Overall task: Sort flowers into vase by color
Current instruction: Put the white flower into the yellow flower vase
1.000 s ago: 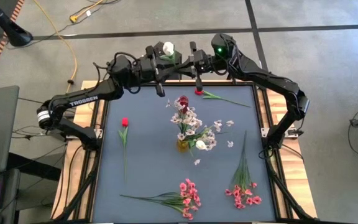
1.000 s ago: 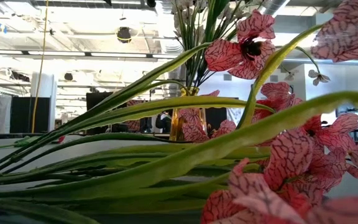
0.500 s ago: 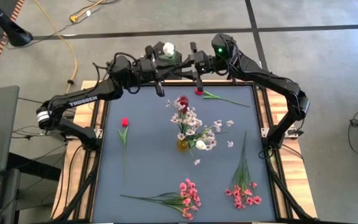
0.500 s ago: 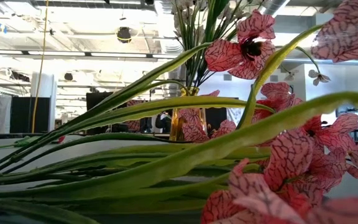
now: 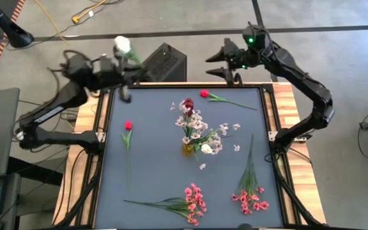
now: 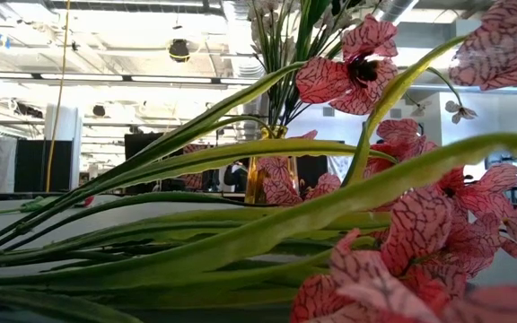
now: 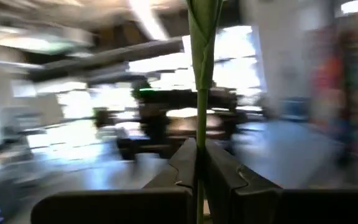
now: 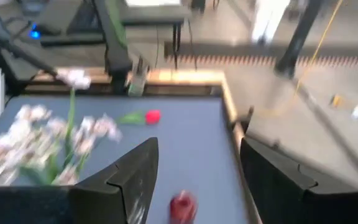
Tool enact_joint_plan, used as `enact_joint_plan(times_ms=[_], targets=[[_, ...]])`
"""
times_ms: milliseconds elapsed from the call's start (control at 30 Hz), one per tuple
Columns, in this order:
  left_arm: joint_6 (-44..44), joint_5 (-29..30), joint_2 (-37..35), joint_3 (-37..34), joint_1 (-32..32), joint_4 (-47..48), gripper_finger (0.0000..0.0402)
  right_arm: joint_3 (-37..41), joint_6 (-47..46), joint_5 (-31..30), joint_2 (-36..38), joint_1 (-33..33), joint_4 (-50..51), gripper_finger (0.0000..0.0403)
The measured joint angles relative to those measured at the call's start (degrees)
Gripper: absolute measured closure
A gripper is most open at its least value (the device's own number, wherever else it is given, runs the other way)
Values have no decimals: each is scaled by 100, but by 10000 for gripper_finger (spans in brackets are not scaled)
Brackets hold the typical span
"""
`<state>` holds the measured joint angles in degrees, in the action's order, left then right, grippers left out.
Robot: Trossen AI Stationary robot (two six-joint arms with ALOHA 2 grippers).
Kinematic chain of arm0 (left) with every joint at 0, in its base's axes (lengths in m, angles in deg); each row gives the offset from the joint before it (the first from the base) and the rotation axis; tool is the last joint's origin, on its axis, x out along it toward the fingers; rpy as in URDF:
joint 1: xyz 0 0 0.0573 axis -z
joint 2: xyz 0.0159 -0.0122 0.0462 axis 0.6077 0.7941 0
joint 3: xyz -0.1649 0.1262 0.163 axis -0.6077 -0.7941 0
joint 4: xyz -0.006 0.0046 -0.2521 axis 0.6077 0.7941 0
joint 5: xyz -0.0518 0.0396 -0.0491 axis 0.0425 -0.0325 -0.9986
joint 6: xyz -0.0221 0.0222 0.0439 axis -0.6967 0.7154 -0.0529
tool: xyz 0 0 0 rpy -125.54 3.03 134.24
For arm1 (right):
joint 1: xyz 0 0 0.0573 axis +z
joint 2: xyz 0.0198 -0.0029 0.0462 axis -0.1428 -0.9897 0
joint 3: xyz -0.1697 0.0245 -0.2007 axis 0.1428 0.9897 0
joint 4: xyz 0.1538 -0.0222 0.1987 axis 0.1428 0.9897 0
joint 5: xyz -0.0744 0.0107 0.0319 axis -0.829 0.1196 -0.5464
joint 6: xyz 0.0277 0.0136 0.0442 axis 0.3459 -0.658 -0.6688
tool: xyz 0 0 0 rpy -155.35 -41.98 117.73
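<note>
High view: the left gripper is clenched on the thin green stem of a white flower, holding it up past the far left corner of the counter. In the left wrist view the stem rises straight from between the closed fingers. The right gripper hangs over the far edge of the counter, released, its fingers spread wide with nothing between them.

Just below it on the blue surface lies a red rosebud with its stem pointing right. A second red rosebud lies near the left side, stem toward the near edge. In the middle stands the vase, holding pale pink-white blossoms and a dark red bud. Two bright pink sprays lie near the front edge, one at centre and one to the right.
</note>
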<state>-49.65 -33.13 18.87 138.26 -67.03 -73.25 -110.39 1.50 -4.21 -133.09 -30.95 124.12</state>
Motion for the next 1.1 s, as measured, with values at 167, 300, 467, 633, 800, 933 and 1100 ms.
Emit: enact_joint_plan(times_ms=[167,300,467,633,800,933,1100], targets=[[-257,-1058,-613,-388,548,407,401,-2,97,-2,137,-118,1225,148],[-540,-374,-1228,-1588,1307,-394,401,49,173,-2,129,-60,1761,148],[-844,512,-1500,-3416,2251,-2768,401,915,83,-27,400,55,962,148],[-901,1475,-837,-4375,2771,-4172,401,1916,-247,-129,882,-27,52,148],[-947,1953,239,-4463,2903,-4957,401,2863,-636,-144,1357,-69,-884,148],[-962,2102,1033,-4471,2898,-5828,401,3487,-911,-142,1617,-58,-1737,148],[-887,2103,1864,-4469,2899,-6904,401,3855,-1118,-143,1726,-38,-2230,148]])
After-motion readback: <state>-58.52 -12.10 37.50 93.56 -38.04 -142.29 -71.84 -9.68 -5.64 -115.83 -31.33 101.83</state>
